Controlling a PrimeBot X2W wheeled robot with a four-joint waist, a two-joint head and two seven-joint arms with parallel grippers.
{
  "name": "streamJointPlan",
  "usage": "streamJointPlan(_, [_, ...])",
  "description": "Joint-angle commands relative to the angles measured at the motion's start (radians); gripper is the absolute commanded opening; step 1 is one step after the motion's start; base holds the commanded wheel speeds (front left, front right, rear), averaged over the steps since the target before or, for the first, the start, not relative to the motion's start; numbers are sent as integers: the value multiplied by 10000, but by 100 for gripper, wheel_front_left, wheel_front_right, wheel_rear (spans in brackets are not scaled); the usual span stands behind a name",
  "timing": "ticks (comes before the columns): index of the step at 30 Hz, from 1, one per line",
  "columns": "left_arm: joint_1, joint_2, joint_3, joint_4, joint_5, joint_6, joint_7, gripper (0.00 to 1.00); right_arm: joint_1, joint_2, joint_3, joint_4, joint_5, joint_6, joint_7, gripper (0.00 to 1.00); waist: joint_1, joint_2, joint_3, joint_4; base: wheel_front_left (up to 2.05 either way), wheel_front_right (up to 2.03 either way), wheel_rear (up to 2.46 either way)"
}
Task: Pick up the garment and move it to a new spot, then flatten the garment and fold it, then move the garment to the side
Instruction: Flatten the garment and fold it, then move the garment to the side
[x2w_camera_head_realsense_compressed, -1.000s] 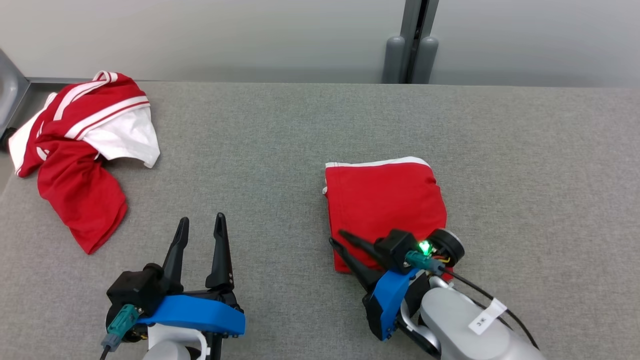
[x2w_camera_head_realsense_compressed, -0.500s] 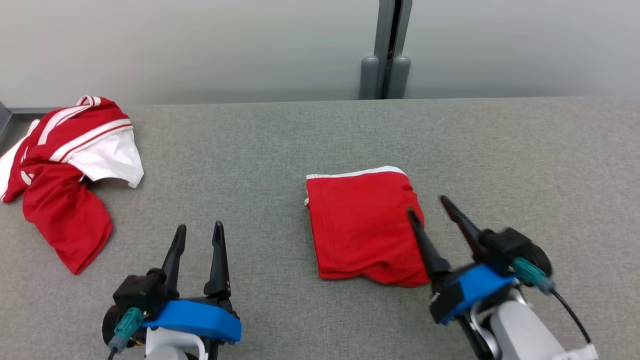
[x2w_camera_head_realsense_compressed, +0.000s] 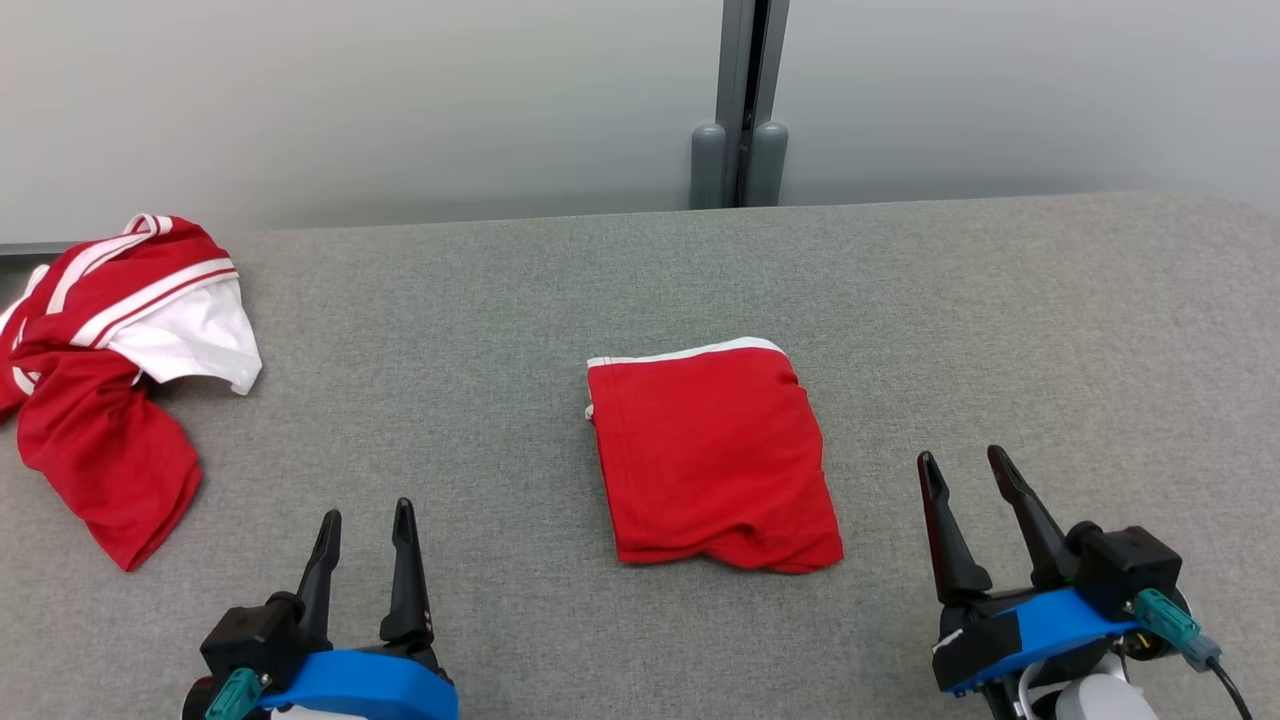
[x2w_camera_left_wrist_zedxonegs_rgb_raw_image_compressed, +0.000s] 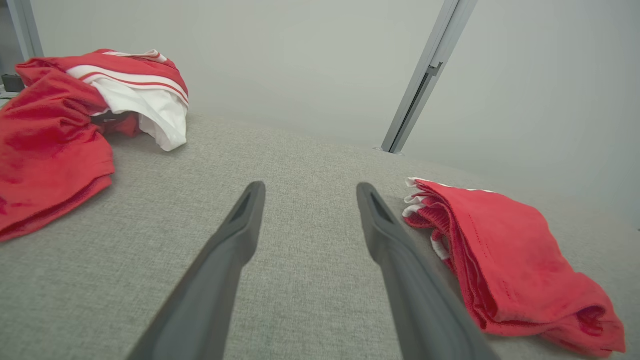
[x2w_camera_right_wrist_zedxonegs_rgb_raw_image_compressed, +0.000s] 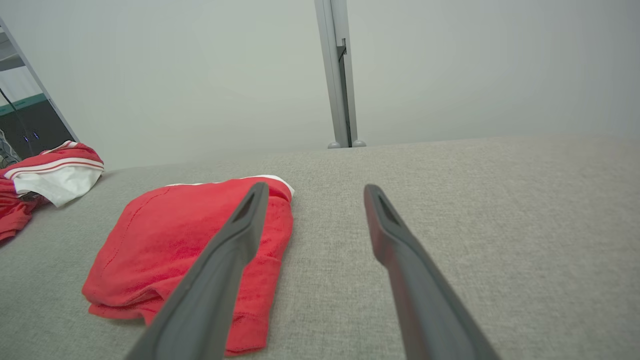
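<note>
Near the middle of the counter (x2w_camera_head_realsense_compressed: 1000, 320) you have the garment (x2w_camera_head_realsense_compressed: 712, 455), red with a white edge at its far side, folded into a rough rectangle and lying flat. Both sets of jaws are clear of it. Your left jaws stand wide and hold nothing, fingers (x2w_camera_head_realsense_compressed: 403, 570) pointing away from you at the lower left, well apart from the garment. Your right jaws stand just as wide and empty, fingers (x2w_camera_head_realsense_compressed: 945, 540) near the garment's right edge without touching it. From the right wrist, one finger crosses the cloth only by line of sight. At the counter's far left lies a crumpled red and white heap (x2w_camera_head_realsense_compressed: 100, 350). Behind the counter rises a grey post (x2w_camera_head_realsense_compressed: 740, 100).
</note>
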Motion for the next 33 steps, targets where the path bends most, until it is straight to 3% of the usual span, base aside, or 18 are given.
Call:
streamJointPlan(1, [97,-27,108,23,139,-68,-47,100,204,-5,-34,-52,29,1,-35,100,0,-1,10,-22,0,0,0])
streamJointPlan(24, [-31,-398,708,315,825,-535,-47,100,90,-4,-34,246,-43,1,-36,100,0,-1,103,18,0,0,0])
streamJointPlan(29, [-130,-448,715,340,953,-600,-47,100,-381,-5,41,799,-448,1,-5,100,0,-1,170,91,0,0,0])
streamJointPlan(33, [-258,-475,688,293,1093,-629,-47,100,-1264,-2,22,1165,-962,1,663,100,0,-1,289,235,0,0,0])
